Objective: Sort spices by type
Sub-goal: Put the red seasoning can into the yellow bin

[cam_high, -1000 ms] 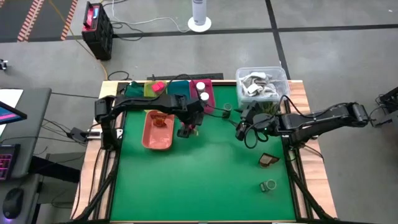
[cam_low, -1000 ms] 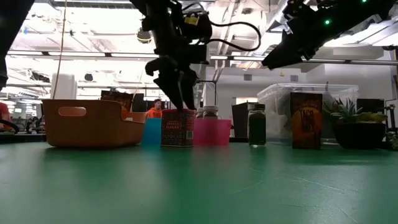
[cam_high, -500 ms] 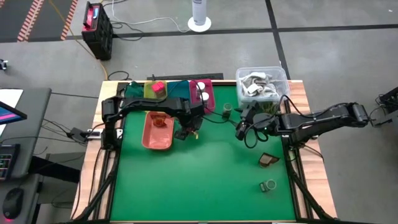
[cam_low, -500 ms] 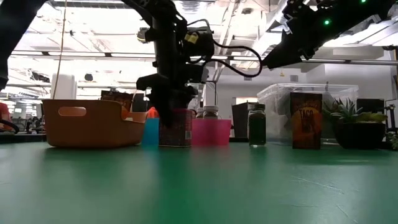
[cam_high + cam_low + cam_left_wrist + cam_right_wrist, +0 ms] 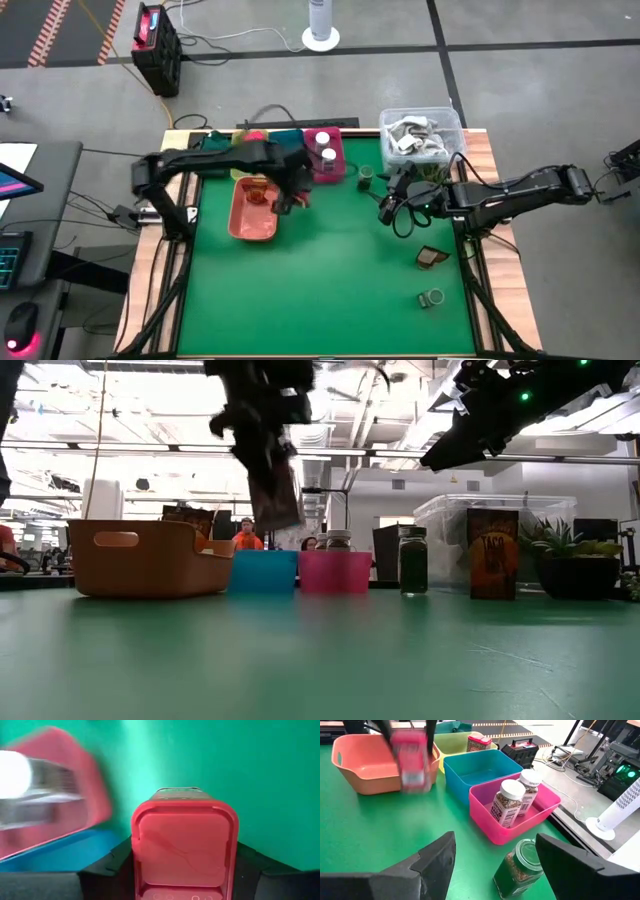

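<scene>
A pink boxy spice tin [image 5: 184, 851] hangs in the air between the salmon tray [image 5: 250, 218] and the teal tray [image 5: 289, 140], with my left gripper [image 5: 287, 197] shut on it. It shows blurred in the low view as the tin [image 5: 273, 490]. Two white-capped jars [image 5: 515, 795] stand in the magenta tray [image 5: 540, 812]. Another pink box [image 5: 478, 742] sits in the yellow tray [image 5: 451, 744]. A dark green jar [image 5: 519, 868] stands on the mat just ahead of my open right gripper [image 5: 495, 862], which hovers at the table's right. My left gripper pinches the pink tin between its two fingers [image 5: 114, 866], one on each opposite side wall just below the pink cap [image 5: 150, 870]. The fingers come from above, slanting down. The tin is lifted clear of the mat and hangs slightly tilted.
A brown packet [image 5: 433, 258] and a second green jar [image 5: 432, 298] lie on the mat at the right. A clear tub [image 5: 420, 135] stands at the far right corner. A brown packet [image 5: 258, 190] rests in the salmon tray.
My left gripper has taken hold of the pink tin that stood on the mat in front of the magenta tray. It has lifted the tin clear and carried it up and a little toward the table's left.
</scene>
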### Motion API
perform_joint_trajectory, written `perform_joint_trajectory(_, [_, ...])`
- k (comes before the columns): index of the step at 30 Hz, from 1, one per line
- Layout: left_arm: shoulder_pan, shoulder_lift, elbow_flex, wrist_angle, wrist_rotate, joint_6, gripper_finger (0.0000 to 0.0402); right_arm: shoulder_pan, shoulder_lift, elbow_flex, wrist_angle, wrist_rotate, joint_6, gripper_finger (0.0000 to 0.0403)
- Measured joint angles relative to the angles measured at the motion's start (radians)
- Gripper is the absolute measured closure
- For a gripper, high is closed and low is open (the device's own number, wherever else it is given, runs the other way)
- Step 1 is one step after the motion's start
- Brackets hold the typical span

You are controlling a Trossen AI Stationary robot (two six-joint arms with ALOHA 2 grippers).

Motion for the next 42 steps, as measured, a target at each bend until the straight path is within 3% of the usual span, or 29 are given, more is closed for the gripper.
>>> perform_joint_trajectory(9, [0.203, -0.19, 0.0, 0.006, -0.235, 0.0, 0.0199, 0.0, 0.0, 0.0, 0.037, 0.0, 0.0, 0.0101])
perform_joint_trajectory(15, [0.401, -0.162, 0.0, -0.1, -0.219, -0.046, 0.0195, 0.001, 0.0, 0.0, 0.048, -0.027, 0.001, 0.0101])
perform_joint_trajectory(19, [0.474, -0.118, 0.0, -0.144, -0.145, -0.102, 0.0194, 0.001, 0.0, 0.0, 0.047, -0.028, -0.007, 0.0101])
perform_joint_trajectory(31, [0.476, 0.041, -0.001, -0.206, -0.154, -0.163, 0.0193, 0.025, 0.0, 0.0, 0.045, -0.028, -0.016, 0.0101])
perform_joint_trajectory(42, [0.474, -0.055, -0.095, -0.176, -0.206, -0.154, 0.0192, 0.059, 0.0, 0.0, 0.044, -0.028, -0.01, 0.0101])
